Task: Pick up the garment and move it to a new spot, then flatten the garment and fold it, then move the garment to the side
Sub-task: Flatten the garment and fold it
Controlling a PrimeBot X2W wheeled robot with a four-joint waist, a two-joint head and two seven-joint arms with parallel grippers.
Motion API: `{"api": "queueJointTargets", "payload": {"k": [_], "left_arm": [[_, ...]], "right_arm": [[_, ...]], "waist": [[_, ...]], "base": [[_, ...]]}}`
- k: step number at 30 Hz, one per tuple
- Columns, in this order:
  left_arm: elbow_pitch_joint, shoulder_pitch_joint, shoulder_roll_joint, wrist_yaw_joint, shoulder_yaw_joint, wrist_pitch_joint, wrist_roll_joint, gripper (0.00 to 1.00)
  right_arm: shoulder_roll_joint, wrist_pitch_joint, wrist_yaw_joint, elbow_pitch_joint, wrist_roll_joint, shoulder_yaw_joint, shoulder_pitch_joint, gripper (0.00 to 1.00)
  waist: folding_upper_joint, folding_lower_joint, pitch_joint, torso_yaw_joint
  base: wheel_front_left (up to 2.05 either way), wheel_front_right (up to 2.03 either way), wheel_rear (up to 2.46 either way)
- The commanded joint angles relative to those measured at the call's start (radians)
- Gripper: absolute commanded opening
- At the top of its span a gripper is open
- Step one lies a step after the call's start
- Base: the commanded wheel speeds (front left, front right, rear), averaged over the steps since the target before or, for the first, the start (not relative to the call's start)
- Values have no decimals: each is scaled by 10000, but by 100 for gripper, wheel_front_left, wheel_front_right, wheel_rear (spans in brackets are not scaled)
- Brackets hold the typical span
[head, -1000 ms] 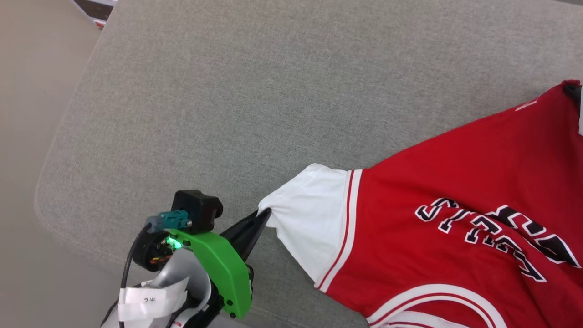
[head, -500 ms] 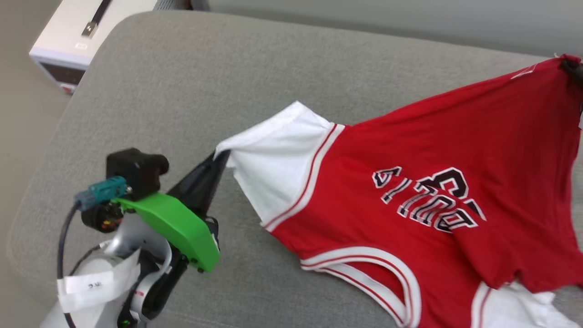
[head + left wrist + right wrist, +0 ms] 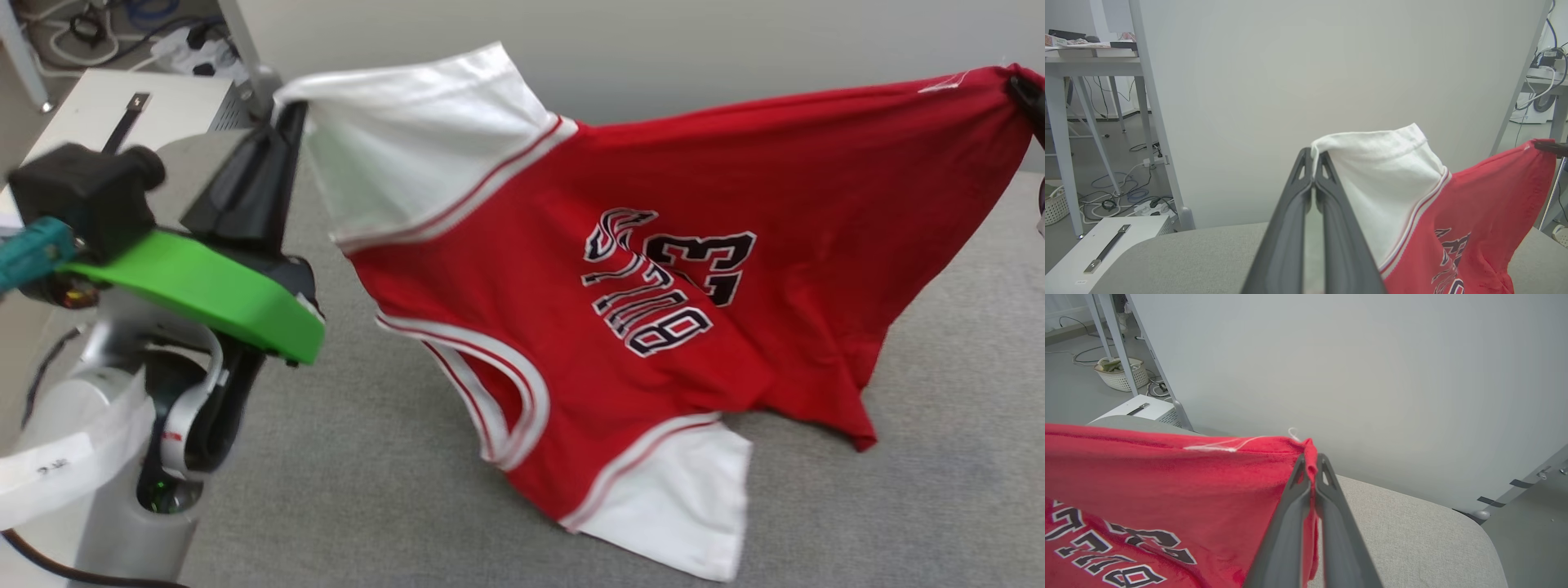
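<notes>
Garment (image 3: 735, 180) now hoisted off cushion (image 3: 367, 490), left gripper (image 3: 1313, 153) and right gripper (image 3: 1311, 457) each clamped on an edge; relocation step, next needs taut carry.

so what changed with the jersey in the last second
Both arms have lifted the garment off the grey cushion: it lay mostly flat, now it hangs stretched between them, only its lower part touching. The head camera tilted up too. Unchanged: left gripper shut on the white sleeve edge, right gripper shut on the red corner.
</notes>
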Motion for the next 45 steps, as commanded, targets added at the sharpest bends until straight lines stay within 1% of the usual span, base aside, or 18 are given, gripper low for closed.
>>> {"api": "queueJointTargets", "payload": {"k": [1, 7, 12, 19, 23, 27, 31, 34, 37, 40, 43, 45], "left_arm": [[-40, -364, 57, 84, 143, -125, 103, 0], [-57, -1108, 51, 228, 398, -417, 382, 0], [-64, -1555, 133, 346, 516, -466, 608, 0], [-240, -2269, 366, 358, 598, -360, 882, 0], [-222, -2890, 579, 206, 626, -252, 991, 0], [-55, -3656, 900, -90, 607, -26, 1076, 0], [319, -4613, 1295, -512, 592, 180, 1166, 0], [743, -5631, 1564, -901, 615, 230, 1218, 0], [1345, -6870, 1792, -1342, 559, 231, 1342, 0], [2095, -8151, 1890, -1755, 412, 151, 1527, 0], [3147, -9630, 1914, -2145, 143, -63, 1845, 0], [3895, -10579, 1860, -2331, -125, -231, 2084, 0]], "right_arm": [[75, -74, -9, -219, -97, -136, 211, 0], [322, 59, -9, -1172, -279, -622, 607, 0], [530, 269, -9, -1931, -436, -998, 926, 0], [803, 354, -9, -2767, -666, -1569, 980, 0], [826, 332, -9, -3037, -757, -1779, 758, 0], [786, 300, -9, -3159, -822, -1919, 258, 0], [669, 235, -9, -3063, -900, -1895, -588, 0], [482, 127, -9, -2760, -1024, -1721, -1509, 0], [313, -78, -9, -2246, -1178, -1434, -2637, 0], [241, -387, -9, -1552, -1372, -1141, -3815, 0], [320, -805, -9, -642, -1605, -753, -5079, 0], [428, -1103, -9, 24, -1807, -482, -5872, 0]], "waist": [[0, 0, -570, -529], [0, 0, -902, -845], [0, 0, -946, -1016], [0, 0, -420, -1141], [0, 0, 71, -1170], [0, 0, 731, -1224], [0, 0, 1615, -1316], [0, 0, 2423, -1369], [0, 0, 3264, -1424], [0, 0, 4004, -1463], [0, 0, 4700, -1513], [0, 0, 5100, -1535]], "base": [[0, 0, 0], [0, 0, 0], [0, 0, 0], [0, 0, 0], [0, 0, 0], [0, 0, 0], [0, 0, 0], [0, 0, 0], [0, 0, 0], [0, 0, 0], [0, 0, 0], [0, 0, 0]]}}
